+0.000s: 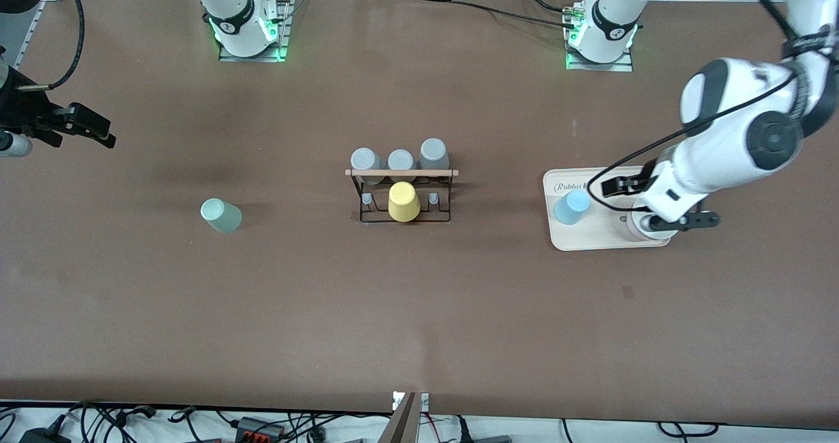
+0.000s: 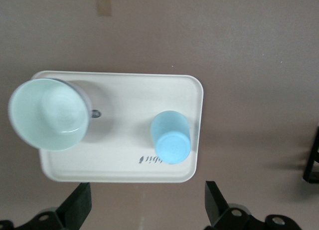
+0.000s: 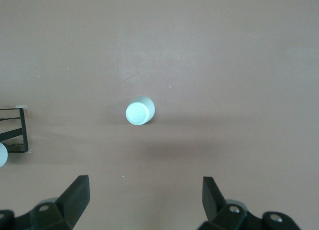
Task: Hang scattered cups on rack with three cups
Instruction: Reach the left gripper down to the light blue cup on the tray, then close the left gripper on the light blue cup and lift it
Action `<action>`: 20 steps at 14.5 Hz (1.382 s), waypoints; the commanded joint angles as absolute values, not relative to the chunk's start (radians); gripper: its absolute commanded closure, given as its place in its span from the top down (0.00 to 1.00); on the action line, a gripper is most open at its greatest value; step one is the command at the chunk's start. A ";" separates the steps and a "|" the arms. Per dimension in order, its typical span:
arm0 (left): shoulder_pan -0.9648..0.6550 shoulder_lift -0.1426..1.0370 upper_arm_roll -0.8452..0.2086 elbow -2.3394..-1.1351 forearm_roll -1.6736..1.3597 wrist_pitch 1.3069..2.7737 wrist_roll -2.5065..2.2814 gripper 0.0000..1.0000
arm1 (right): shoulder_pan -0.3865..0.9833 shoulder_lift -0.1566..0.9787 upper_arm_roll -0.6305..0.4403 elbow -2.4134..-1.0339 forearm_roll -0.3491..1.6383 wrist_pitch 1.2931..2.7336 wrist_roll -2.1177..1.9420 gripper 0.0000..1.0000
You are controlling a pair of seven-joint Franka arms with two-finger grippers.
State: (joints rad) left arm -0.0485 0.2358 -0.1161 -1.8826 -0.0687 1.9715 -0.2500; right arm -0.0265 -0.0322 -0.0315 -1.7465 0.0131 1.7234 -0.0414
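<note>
The black wire rack with a wooden top bar stands mid-table. It carries three grey cups and a yellow cup. A pale mint cup stands upside down on the table toward the right arm's end. A light blue cup stands upside down on the beige tray. My left gripper hangs open over the tray, holding nothing. My right gripper is open and empty, high over its end of the table.
An upright cup with a pale mint inside stands on the tray under the left gripper, beside the blue cup. A corner of the rack shows in the right wrist view. Bare brown table surrounds the mint cup.
</note>
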 commanded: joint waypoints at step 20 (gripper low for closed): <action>-0.069 0.365 -0.166 -2.125 -0.069 2.361 -0.299 0.62 | -0.040 -0.034 -0.018 -1.744 0.002 1.712 -0.052 1.00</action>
